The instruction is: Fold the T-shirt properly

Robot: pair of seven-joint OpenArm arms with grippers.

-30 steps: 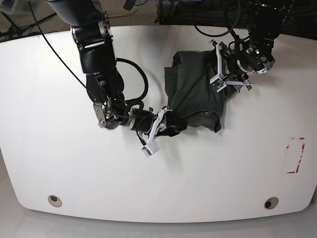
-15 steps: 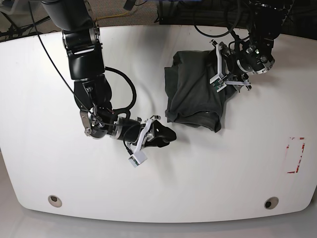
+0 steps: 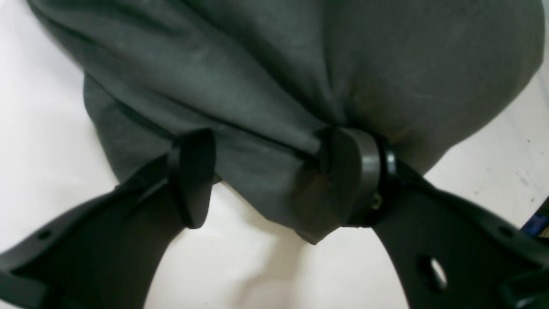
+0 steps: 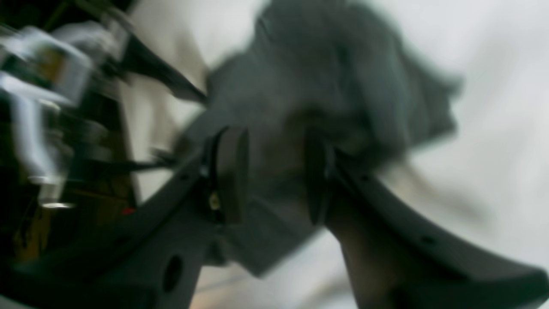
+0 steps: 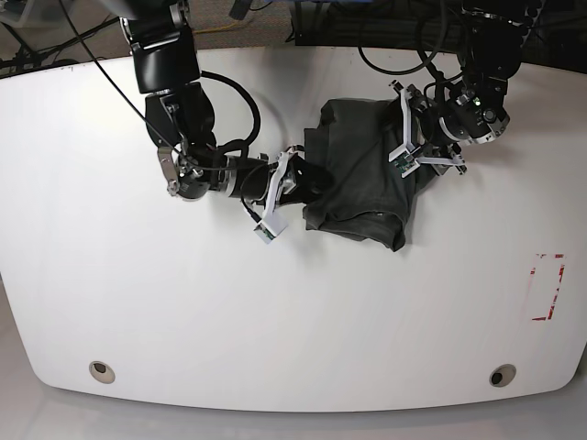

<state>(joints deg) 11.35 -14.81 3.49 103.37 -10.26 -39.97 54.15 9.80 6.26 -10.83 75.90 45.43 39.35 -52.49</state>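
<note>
The dark charcoal T-shirt [image 5: 359, 174] lies bunched in a wrinkly heap right of the table's middle. My left gripper [image 5: 410, 151] is at the shirt's right edge. In the left wrist view [image 3: 274, 180] its jaws stand wide apart over the cloth [image 3: 257, 77], and one finger [image 3: 356, 176] presses into a fold. My right gripper [image 5: 307, 181] is at the shirt's left edge. The right wrist view is blurred: the gripper [image 4: 272, 176] has a gap between its fingers and the shirt [image 4: 326, 77] lies just beyond them. I cannot tell whether cloth is between them.
The white table [image 5: 275, 312] carries a red tape rectangle [image 5: 548, 286] at the right and two round holes [image 5: 102, 371] [image 5: 501, 375] near the front edge. Black cables [image 5: 243, 101] hang off both arms at the back.
My right gripper moved off from the shirt's lower left corner, drew away to the lower left, then swung up and right to the shirt's left edge. The left gripper has barely moved.
</note>
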